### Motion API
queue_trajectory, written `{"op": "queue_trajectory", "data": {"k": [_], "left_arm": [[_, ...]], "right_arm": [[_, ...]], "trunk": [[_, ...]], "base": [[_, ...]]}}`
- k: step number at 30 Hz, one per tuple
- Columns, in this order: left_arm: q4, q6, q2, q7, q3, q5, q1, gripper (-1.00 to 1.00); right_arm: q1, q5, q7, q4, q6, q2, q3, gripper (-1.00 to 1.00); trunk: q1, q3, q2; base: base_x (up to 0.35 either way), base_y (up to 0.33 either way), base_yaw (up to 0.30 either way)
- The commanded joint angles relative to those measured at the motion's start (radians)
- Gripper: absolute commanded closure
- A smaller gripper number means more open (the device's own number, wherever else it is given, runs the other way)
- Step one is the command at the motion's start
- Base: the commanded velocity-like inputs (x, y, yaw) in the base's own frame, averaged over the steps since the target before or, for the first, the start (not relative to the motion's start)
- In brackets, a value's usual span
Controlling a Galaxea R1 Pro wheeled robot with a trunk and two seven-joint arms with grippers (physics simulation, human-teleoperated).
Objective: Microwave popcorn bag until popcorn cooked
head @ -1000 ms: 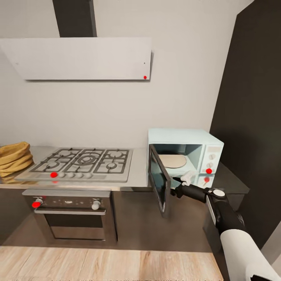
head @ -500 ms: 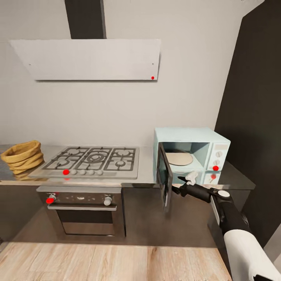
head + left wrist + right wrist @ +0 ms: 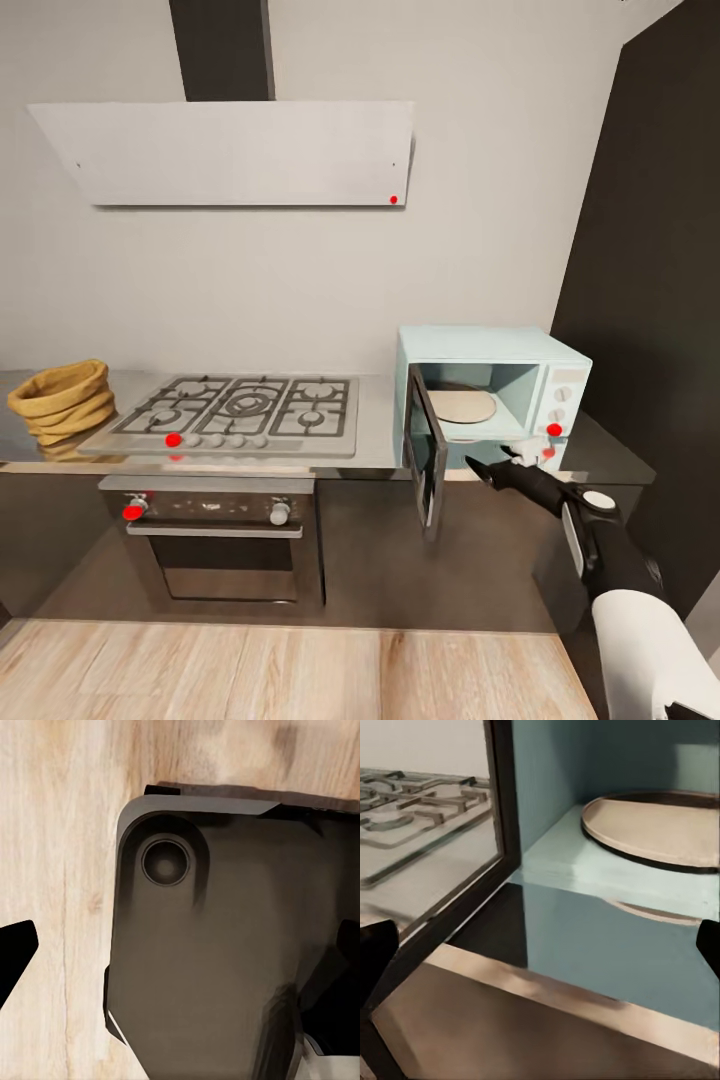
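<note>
The pale blue microwave [image 3: 490, 352] stands on the grey countertop [image 3: 378, 425] with its dark glass door [image 3: 425, 462] swung open toward me. Inside lies a bare round turntable plate [image 3: 462, 405] [image 3: 656, 829]. My right gripper [image 3: 495, 461] [image 3: 540, 952] hovers open and holds nothing, just in front of the microwave's lower front edge and beside the open door. The tan popcorn bag [image 3: 65, 403] sits on the countertop at the far left, beyond the hob. My left gripper [image 3: 180, 960] hangs open over the robot's dark base and the wood floor.
A steel gas hob [image 3: 240, 410] lies between the bag and the microwave, with a black-fronted oven [image 3: 215, 540] below and a white hood [image 3: 235, 150] above. A tall dark cabinet [image 3: 650, 300] stands right of the microwave. Light wood floor [image 3: 280, 670] runs along the front.
The camera has shifted, so the scene sits further right. My right gripper has moved to the right, away from the open door's edge. The door stays open.
</note>
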Motion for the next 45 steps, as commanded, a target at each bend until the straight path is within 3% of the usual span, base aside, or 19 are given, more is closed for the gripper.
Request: {"op": "queue_trajectory", "data": {"k": [1, 5, 14, 17, 20, 22, 23, 26, 27, 28, 31, 33, 37, 42, 45], "left_arm": [[0.0, -0.002, 0.0, 0.0, 0.002, 0.01, 0.0, -1.0], [0.0, -0.002, 0.0, 0.0, 0.002, 0.01, 0.0, -1.0], [0.0, -0.002, -0.002, 0.0, 0.001, 0.01, 0.0, -1.0], [0.0, -0.002, -0.001, 0.0, 0.001, 0.01, 0.0, -1.0], [0.0, -0.002, -0.001, 0.0, 0.002, 0.01, 0.0, -1.0], [0.0, -0.002, -0.001, 0.0, 0.002, 0.01, 0.0, -1.0], [0.0, -0.002, 0.0, 0.0, 0.002, 0.01, 0.0, -1.0], [0.0, -0.002, 0.0, 0.0, 0.002, 0.011, 0.0, -1.0], [0.0, -0.002, 0.0, 0.0, 0.002, 0.011, 0.0, -1.0], [0.0, -0.002, 0.0, 0.0, 0.002, 0.011, 0.0, -1.0], [0.0, -0.002, 0.0, 0.0, 0.002, 0.011, 0.0, -1.0], [0.0, -0.002, 0.0, 0.0, 0.002, 0.011, 0.0, -1.0], [0.0, -0.002, 0.001, 0.001, 0.002, 0.013, 0.0, -1.0], [0.0, -0.002, 0.001, 0.001, 0.002, 0.029, 0.0, -1.0], [0.0, -0.002, 0.002, 0.001, 0.002, 0.041, 0.0, -1.0]], "right_arm": [[-0.001, 0.004, -0.008, -0.002, 0.007, 0.0, -0.007, -1.0], [-0.001, 0.004, -0.056, -0.002, 0.009, 0.0, -0.011, -1.0], [0.0, 0.005, -0.065, 0.001, 0.013, 0.001, -0.01, -1.0], [-0.001, 0.004, -0.074, 0.056, 0.014, -0.01, -0.012, -1.0], [0.0, 0.004, -0.137, 0.229, 0.009, -0.053, -0.015, -1.0], [0.0, 0.017, -0.264, 0.433, 0.001, -0.081, -0.014, -1.0], [0.0, 0.026, -0.301, 0.487, 0.0, -0.09, -0.014, -1.0], [0.001, 0.104, -0.407, 0.81, -0.003, -0.119, -0.009, -1.0], [0.024, 0.128, -0.445, 0.858, -0.003, -0.116, -0.007, -1.0], [0.108, 0.145, -0.496, 0.888, -0.007, -0.11, -0.007, -1.0], [0.26, 0.152, -0.543, 0.904, -0.072, -0.103, -0.009, -1.0], [0.321, 0.154, -0.559, 0.907, -0.138, -0.101, -0.009, -1.0], [0.431, 0.15, -0.572, 0.909, -0.185, -0.085, -0.01, -1.0], [0.457, 0.15, -0.581, 0.91, -0.188, -0.068, -0.011, -1.0], [0.459, 0.149, -0.637, 0.91, -0.188, -0.06, -0.011, -1.0]], "trunk": [[0.0, -0.001, -0.001], [0.0, -0.001, -0.001], [0.0, -0.001, -0.001], [0.0, -0.001, -0.001], [0.0, -0.001, -0.001], [0.0, -0.001, -0.001], [0.0, -0.001, -0.001], [0.0, -0.001, -0.001], [0.0, -0.001, -0.001], [0.0, -0.001, -0.001], [0.0, -0.001, -0.001], [0.0, -0.001, -0.001], [0.0, -0.001, -0.001], [0.0, -0.001, -0.001], [0.0, -0.001, -0.001]], "base": [[0.0, 0.0, 0.0], [0.0, 0.0, 0.0], [-0.1, 0.0, 0.0], [-0.331, 0.0, 0.0], [-0.343, 0.0, 0.0], [-0.308, 0.0, 0.0], [-0.233, 0.0, 0.0], [-0.059, 0.0, 0.0], [-0.013, 0.0, 0.0], [-0.006, 0.0, 0.0], [-0.002, 0.0, 0.0], [0.0, 0.0, 0.0], [0.0, 0.0, 0.0], [0.0, 0.0, 0.0], [0.0, 0.0, 0.003]]}}
